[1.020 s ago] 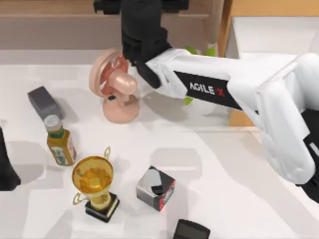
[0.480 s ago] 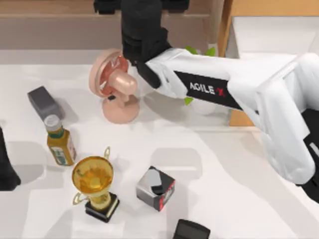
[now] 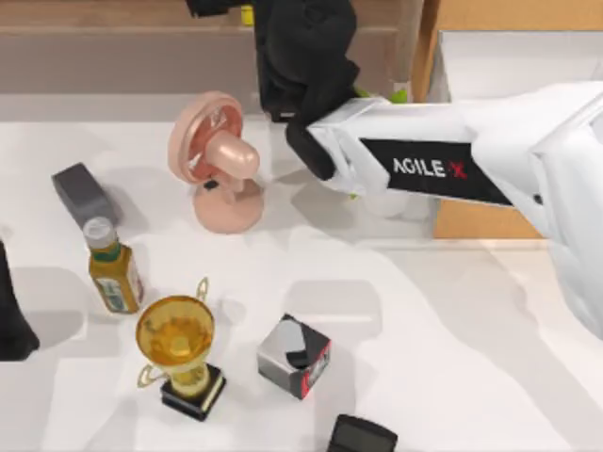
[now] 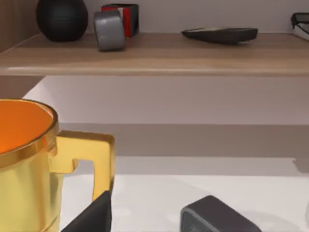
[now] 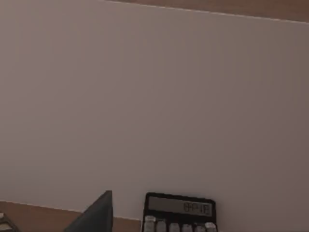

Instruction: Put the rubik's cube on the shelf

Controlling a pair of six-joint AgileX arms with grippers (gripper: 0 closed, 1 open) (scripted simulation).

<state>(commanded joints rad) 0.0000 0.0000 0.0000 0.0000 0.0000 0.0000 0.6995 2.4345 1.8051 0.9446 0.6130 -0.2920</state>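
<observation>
A small yellow part of the rubik's cube (image 3: 247,14) shows on the shelf (image 3: 113,19) at the back of the table; the rest is hidden. My right gripper (image 3: 300,24) reaches over the shelf just right of the cube. In the right wrist view one dark fingertip (image 5: 99,212) stands off to the side with nothing held, facing the back wall above the shelf board (image 5: 29,212). My left arm (image 3: 11,320) is parked at the table's left edge, and its fingertip (image 4: 91,215) sits beside the gold trophy (image 4: 29,164).
A pink fan (image 3: 217,160) stands below the shelf, with a white plant pot (image 3: 382,202) under my right arm. A grey box (image 3: 83,193), bottle (image 3: 113,268), trophy (image 3: 177,344) and grey-black-red box (image 3: 294,356) fill the left and front. A calculator (image 5: 179,212) sits on the shelf.
My right arm has shifted to the right along the shelf. The yellow edge of the cube now shows on the shelf where the gripper was. The left arm has not moved.
</observation>
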